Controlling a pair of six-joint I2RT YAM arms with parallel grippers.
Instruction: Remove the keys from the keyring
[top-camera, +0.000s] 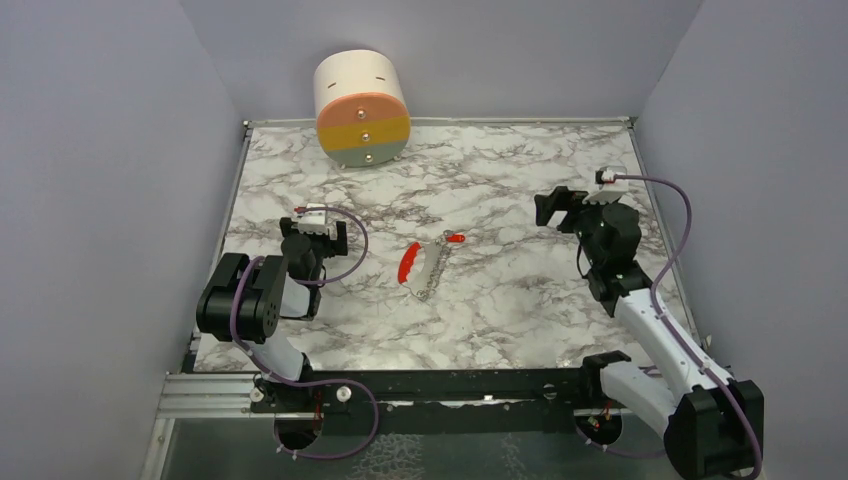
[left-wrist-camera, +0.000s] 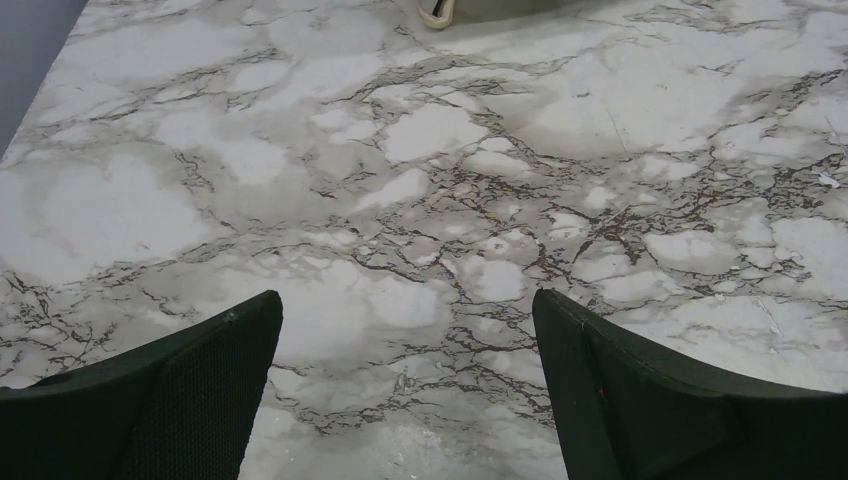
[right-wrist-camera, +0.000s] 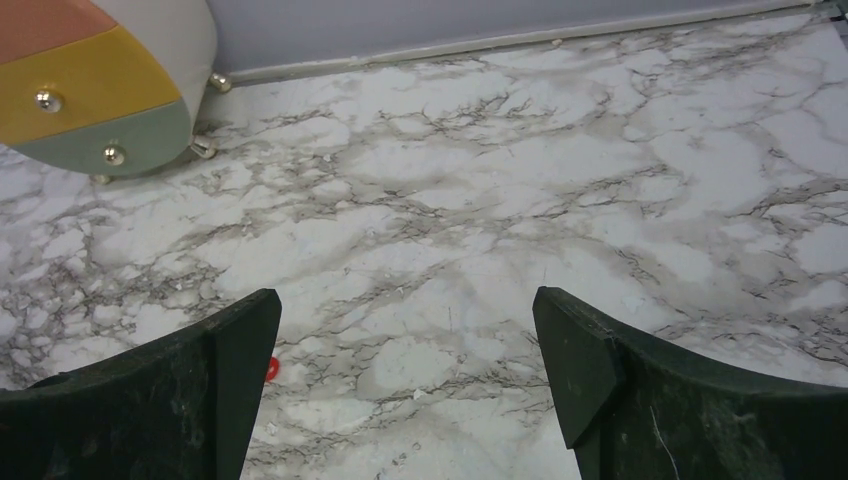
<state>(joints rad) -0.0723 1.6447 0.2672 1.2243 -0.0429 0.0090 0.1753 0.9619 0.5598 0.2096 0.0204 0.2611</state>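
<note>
The key bunch (top-camera: 425, 263) lies on the marble table in the top view: a large red tag, a small red-capped key (top-camera: 456, 238) and a silver chain. A sliver of red key (right-wrist-camera: 271, 368) shows beside the left finger in the right wrist view. My left gripper (top-camera: 318, 222) is open and empty, left of the bunch; its wrist view (left-wrist-camera: 405, 320) shows mostly bare marble. My right gripper (top-camera: 560, 205) is open and empty, right of the bunch, and in its own wrist view (right-wrist-camera: 405, 320) the two dark fingers stand wide apart.
A round drawer box (top-camera: 362, 108) with pink, yellow and green fronts lies on its side at the back wall, also in the right wrist view (right-wrist-camera: 95, 85). Grey walls enclose the table on three sides.
</note>
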